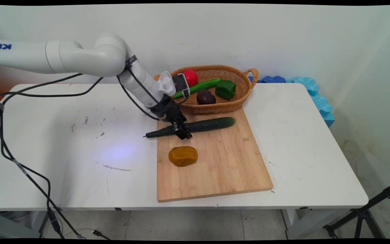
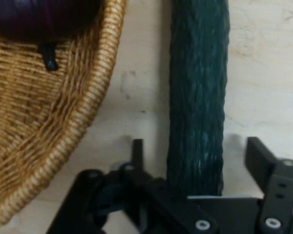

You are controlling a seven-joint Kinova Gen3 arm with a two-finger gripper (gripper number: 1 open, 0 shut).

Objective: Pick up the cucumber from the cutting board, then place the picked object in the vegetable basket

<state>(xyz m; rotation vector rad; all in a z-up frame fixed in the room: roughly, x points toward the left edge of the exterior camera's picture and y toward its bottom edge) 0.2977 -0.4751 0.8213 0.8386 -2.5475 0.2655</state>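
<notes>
A long dark green cucumber [image 1: 208,124] lies across the far end of a wooden cutting board [image 1: 222,166]. My gripper [image 1: 182,131] is down over the cucumber's left part, open, with one finger on each side. In the hand view the cucumber [image 2: 198,83] runs up between the fingertips [image 2: 256,153], and a gap shows on both sides of it. An orange-brown lump [image 1: 182,156] rests on the board just in front of the gripper. The wicker basket [image 2: 63,136] sits close on the left of the hand view.
The wicker basket [image 1: 240,100] behind the board holds a red ball-like fruit [image 1: 191,77], a long green vegetable [image 1: 203,86], a green pepper [image 1: 225,89] and a dark purple fruit [image 1: 206,97]. Blue foam pieces [image 1: 318,100] lie at the table's far right. Black cables [image 1: 19,162] hang on the left.
</notes>
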